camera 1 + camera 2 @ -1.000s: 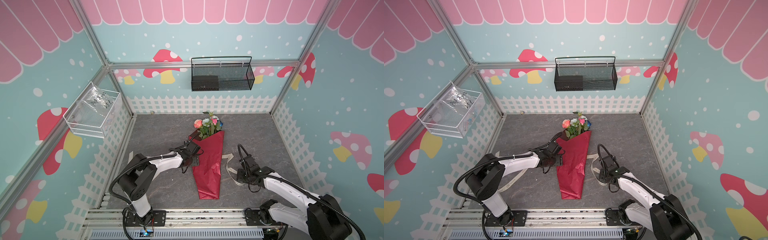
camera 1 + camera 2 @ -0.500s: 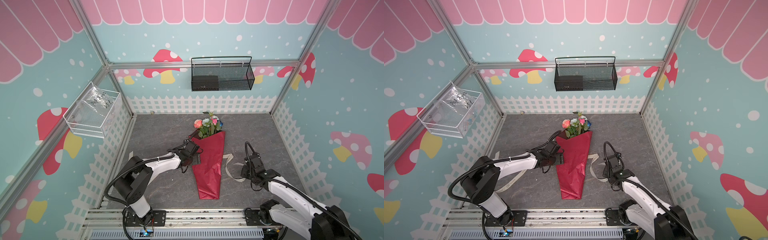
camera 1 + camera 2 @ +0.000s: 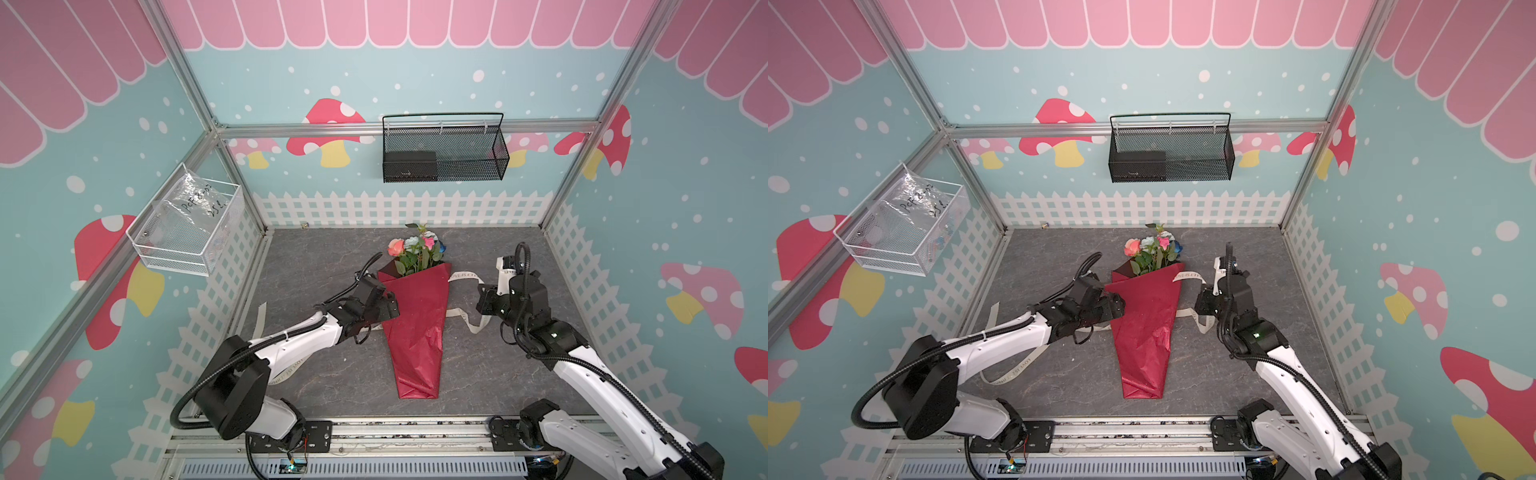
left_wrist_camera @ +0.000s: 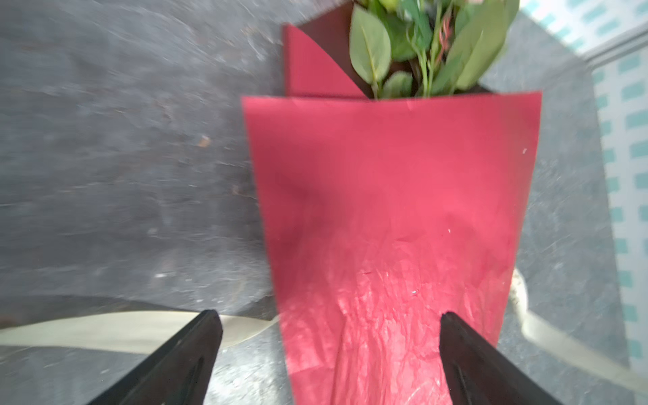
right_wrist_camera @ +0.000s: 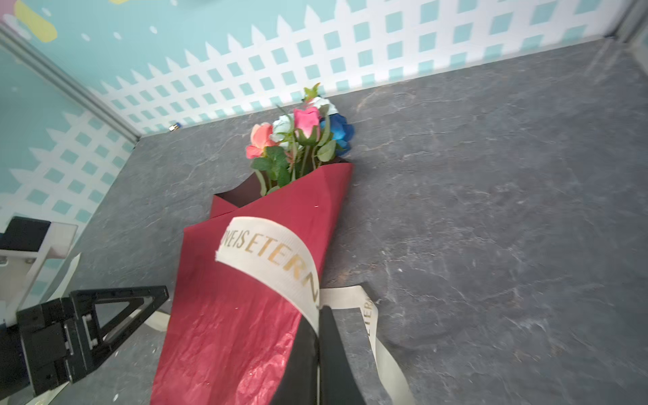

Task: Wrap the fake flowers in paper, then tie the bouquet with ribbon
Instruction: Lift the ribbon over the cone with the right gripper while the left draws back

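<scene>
Lying mid-worktop [image 3: 316,266], the bouquet [image 3: 415,324] has a cream ribbon [image 5: 273,259] draped across it, gold letters reading "VE IS ETERN"; right fingers [image 5: 321,350] pinch the ribbon tight, left fingers [image 3: 387,306] gape wide, empty, straddling the bouquet's edge.

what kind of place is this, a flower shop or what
Probably a robot test cell, not a shop: aluminium frame, walls printed with a mushroom and picket fence, left arm and right arm bolted at the front.
</scene>
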`<action>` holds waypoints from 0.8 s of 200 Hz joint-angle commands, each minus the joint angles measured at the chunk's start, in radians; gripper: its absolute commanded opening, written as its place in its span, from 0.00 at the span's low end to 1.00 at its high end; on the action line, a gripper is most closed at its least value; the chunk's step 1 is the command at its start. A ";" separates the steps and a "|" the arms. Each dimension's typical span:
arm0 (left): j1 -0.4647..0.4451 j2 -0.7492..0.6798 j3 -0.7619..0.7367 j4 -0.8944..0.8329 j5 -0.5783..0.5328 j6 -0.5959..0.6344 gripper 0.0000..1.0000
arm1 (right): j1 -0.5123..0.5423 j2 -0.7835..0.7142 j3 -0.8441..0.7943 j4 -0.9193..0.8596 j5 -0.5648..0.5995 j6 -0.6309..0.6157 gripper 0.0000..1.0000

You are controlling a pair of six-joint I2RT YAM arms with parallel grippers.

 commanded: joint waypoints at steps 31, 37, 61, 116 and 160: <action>0.344 -0.344 -0.184 -0.194 -0.055 -0.048 0.94 | 0.057 0.161 0.140 0.145 -0.138 -0.106 0.00; 0.395 -0.384 -0.209 -0.207 -0.052 -0.045 0.93 | 0.062 0.180 0.151 0.153 -0.145 -0.110 0.00; 0.555 -0.517 -0.287 -0.251 -0.062 -0.043 0.85 | 0.078 0.251 0.183 0.190 -0.173 -0.121 0.00; 0.842 -0.486 -0.241 -0.358 -0.119 0.028 1.00 | 0.124 0.384 0.228 0.250 -0.244 -0.150 0.00; 0.980 -0.358 -0.193 -0.371 -0.159 0.091 1.00 | 0.136 0.419 0.218 0.270 -0.243 -0.164 0.00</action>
